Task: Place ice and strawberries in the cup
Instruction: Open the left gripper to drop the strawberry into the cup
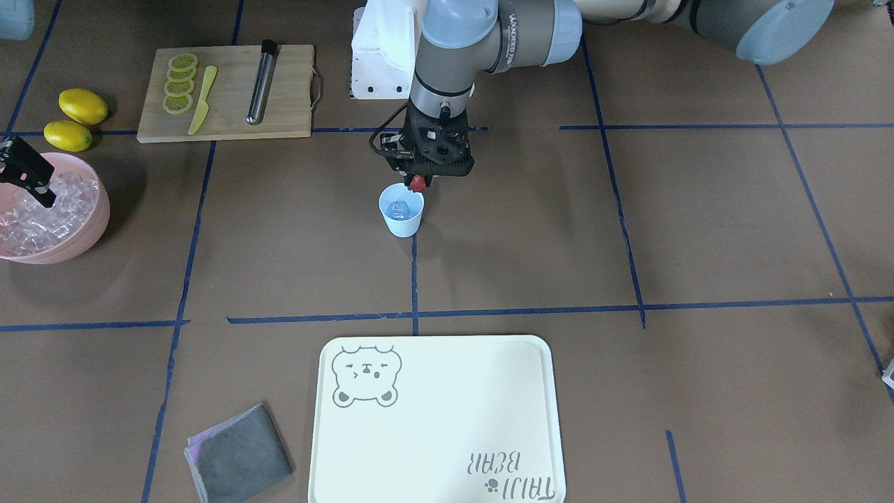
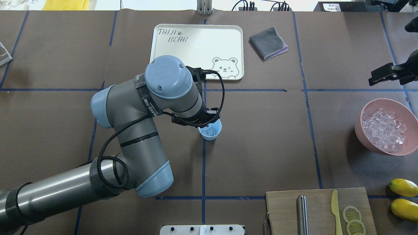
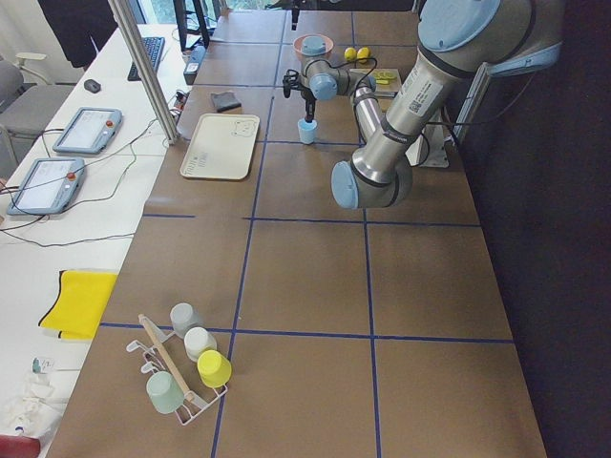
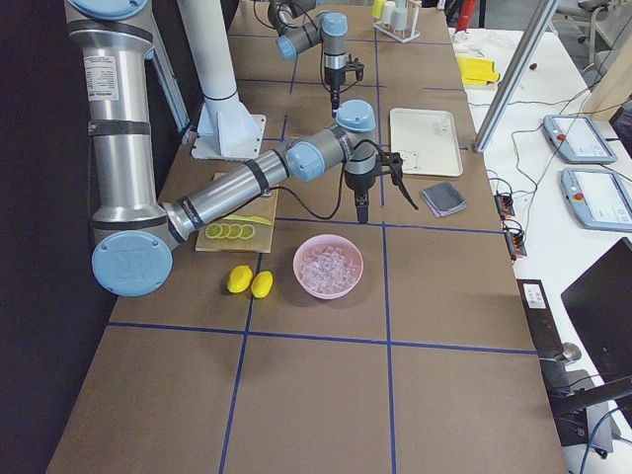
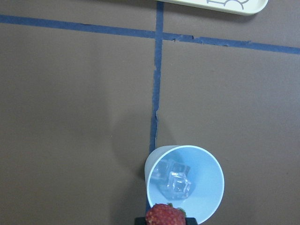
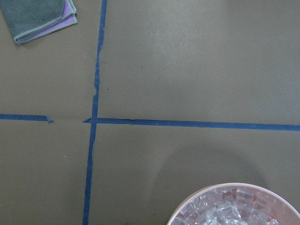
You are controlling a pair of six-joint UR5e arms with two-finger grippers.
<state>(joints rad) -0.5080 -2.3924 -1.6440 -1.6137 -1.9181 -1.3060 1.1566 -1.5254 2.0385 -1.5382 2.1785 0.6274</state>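
My left gripper (image 1: 418, 183) was clamped on the strawberry (image 5: 165, 215), which hung right over the rim of the cup (image 1: 402, 225) on the gripper's side, not yet centred on the mouth. Ice (image 5: 176, 183) lay in the cup just ahead of and below the berry, so I judged the ice step done or nearly so, with only a small nudge forward and the release left. Bare table ringed the cup, and the tray (image 2: 153, 49) sat well beyond it. Far to the right, my right gripper (image 2: 375, 75) hung empty with jaws closed, near the pink bowl (image 2: 369, 145) and well clear.
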